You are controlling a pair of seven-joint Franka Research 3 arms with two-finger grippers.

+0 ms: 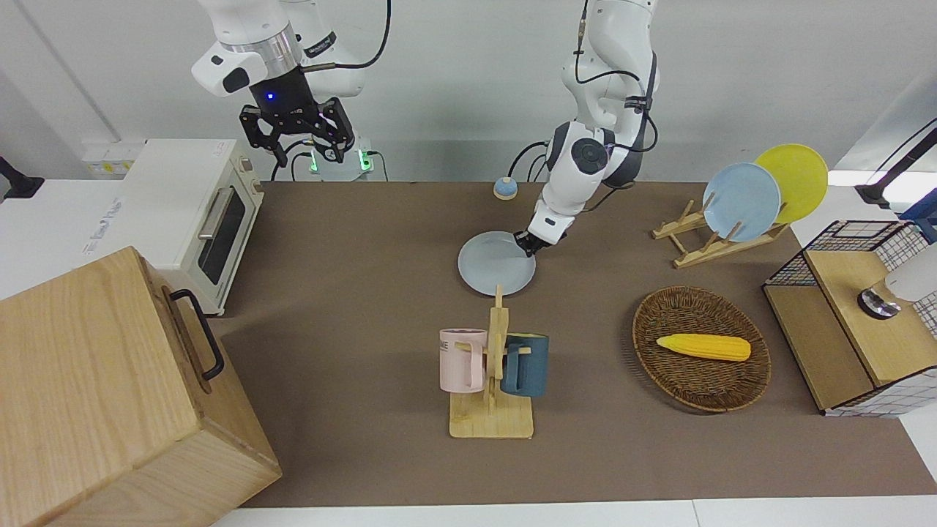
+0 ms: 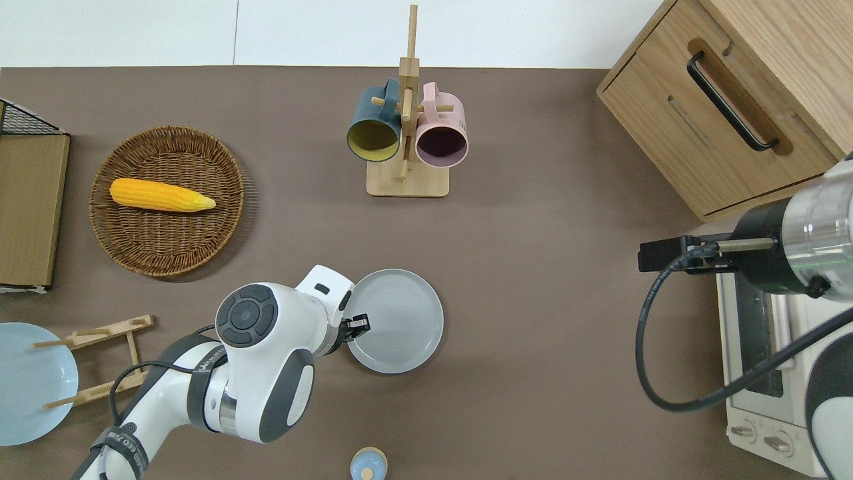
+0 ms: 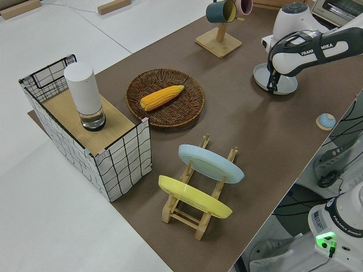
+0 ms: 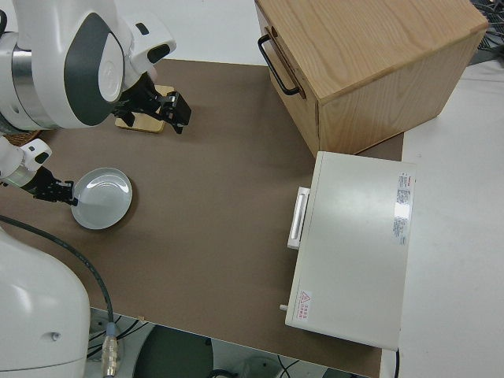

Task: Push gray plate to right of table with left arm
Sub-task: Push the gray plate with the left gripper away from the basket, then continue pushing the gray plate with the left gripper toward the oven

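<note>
One gray plate (image 2: 398,320) lies flat near the middle of the table (image 2: 546,280), nearer to the robots than the mug rack (image 2: 407,120). The left gripper (image 2: 360,325) is low at the plate's rim, on the side toward the left arm's end; its jaws are closed on the rim. The right arm is parked, its gripper (image 1: 296,135) with jaws spread. Two mugs hang on the rack, one pink (image 2: 441,137) and one dark blue (image 2: 374,130). Two plates stand in the wooden dish rack (image 1: 706,238), one sky-blue (image 1: 741,201) and one yellow (image 1: 798,179). One corn cob (image 2: 160,195) lies in one wicker basket (image 2: 166,257).
</note>
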